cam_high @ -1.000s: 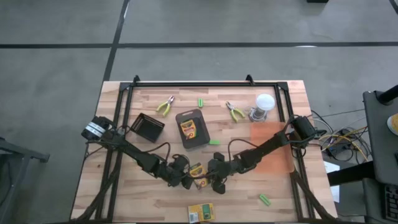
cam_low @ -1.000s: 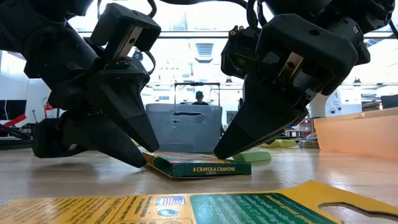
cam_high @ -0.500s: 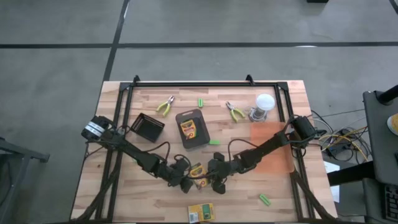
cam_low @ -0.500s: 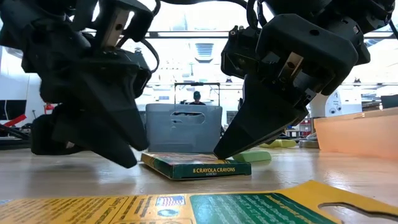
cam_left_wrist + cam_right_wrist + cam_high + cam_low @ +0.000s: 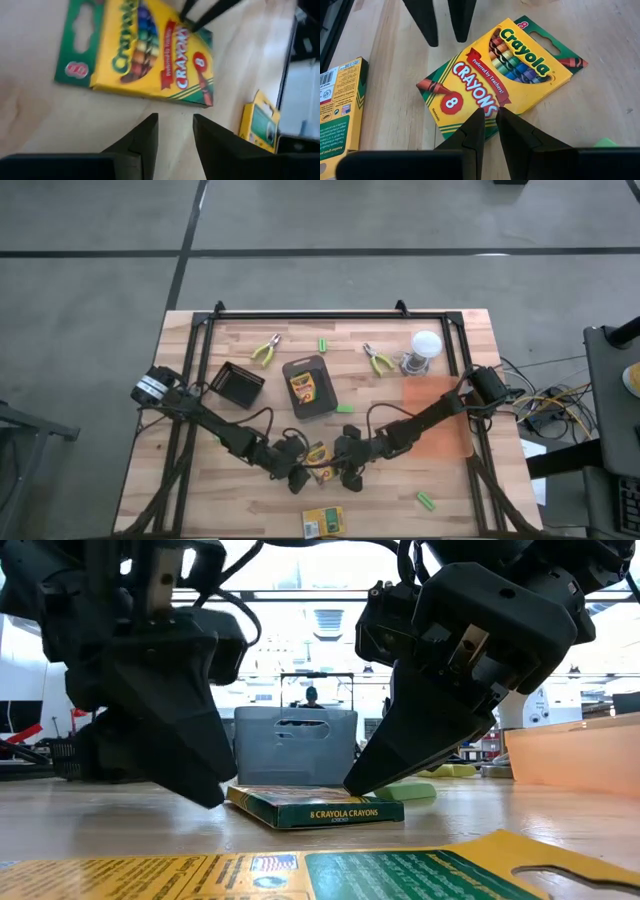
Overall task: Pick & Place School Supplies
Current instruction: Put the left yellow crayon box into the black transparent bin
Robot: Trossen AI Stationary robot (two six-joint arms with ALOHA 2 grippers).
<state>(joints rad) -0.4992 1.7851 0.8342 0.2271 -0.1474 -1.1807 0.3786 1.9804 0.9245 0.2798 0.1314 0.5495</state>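
We see a crayon box (image 5: 496,82) lying flat near the middle of the bench (image 5: 200,490), between both arms. Our left gripper (image 5: 175,131) stands just left of it, fingers a little spread, holding nothing. Our right gripper (image 5: 490,120) touches its right edge, fingers nearly pressed together. A second crayon box (image 5: 323,522) lies at the near edge.
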